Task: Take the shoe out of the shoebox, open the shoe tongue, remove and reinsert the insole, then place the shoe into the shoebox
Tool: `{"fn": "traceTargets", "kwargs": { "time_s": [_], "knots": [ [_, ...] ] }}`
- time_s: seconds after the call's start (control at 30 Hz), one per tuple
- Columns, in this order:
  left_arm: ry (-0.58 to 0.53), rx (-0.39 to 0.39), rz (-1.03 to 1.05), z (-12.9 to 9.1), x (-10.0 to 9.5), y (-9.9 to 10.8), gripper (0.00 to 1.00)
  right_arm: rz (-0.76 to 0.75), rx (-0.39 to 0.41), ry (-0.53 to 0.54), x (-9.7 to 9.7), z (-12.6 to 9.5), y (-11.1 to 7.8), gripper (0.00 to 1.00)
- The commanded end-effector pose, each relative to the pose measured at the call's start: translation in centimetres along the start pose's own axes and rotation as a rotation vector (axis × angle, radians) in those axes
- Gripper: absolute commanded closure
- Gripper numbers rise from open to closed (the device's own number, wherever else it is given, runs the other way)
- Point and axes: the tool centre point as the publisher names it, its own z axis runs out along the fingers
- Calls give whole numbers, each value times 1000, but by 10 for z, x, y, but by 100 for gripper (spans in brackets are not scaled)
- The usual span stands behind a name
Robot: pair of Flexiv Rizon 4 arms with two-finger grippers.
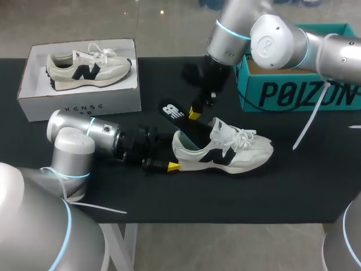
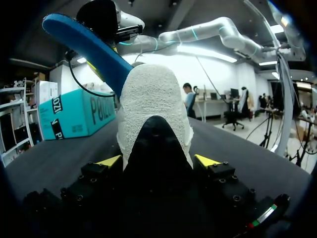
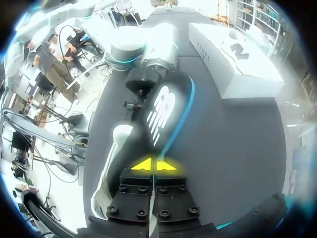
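Head view: your shoe (image 1: 225, 152) lies on the black surface (image 1: 316, 186), at 4 o'clock from the white shoebox (image 1: 79, 104). The insole (image 1: 179, 116) juts from the shoe toward 11 o'clock.

Left wrist view: your left fingers (image 2: 110, 160) clamp the heel from both sides.

Right wrist view: your right fingers (image 3: 143, 164), tips together, pinch the insole's edge.

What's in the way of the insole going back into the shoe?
Nothing visible. The right hand holds the insole with its lower end at the opening of the shoe; the left hand only clamps the heel.
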Motion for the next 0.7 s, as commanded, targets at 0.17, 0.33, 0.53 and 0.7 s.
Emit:
{"fn": "traceTargets", "kwargs": {
  "time_s": [0.17, 0.33, 0.53, 0.7],
  "knots": [
    [0, 1, 1, 3, 0, 5, 100, -17, -15, -2, -8, -2, 15, 100],
    [0, 1, 1, 3, 0, 5, 100, -34, -68, -26, -12, -15, 28, 100],
    [0, 1, 1, 3, 0, 5, 100, -67, -108, -108, -11, -57, 51, 100],
    [0, 1, 1, 3, 0, 5, 100, -75, -141, -209, -6, -110, 61, 100]
  ]
}}
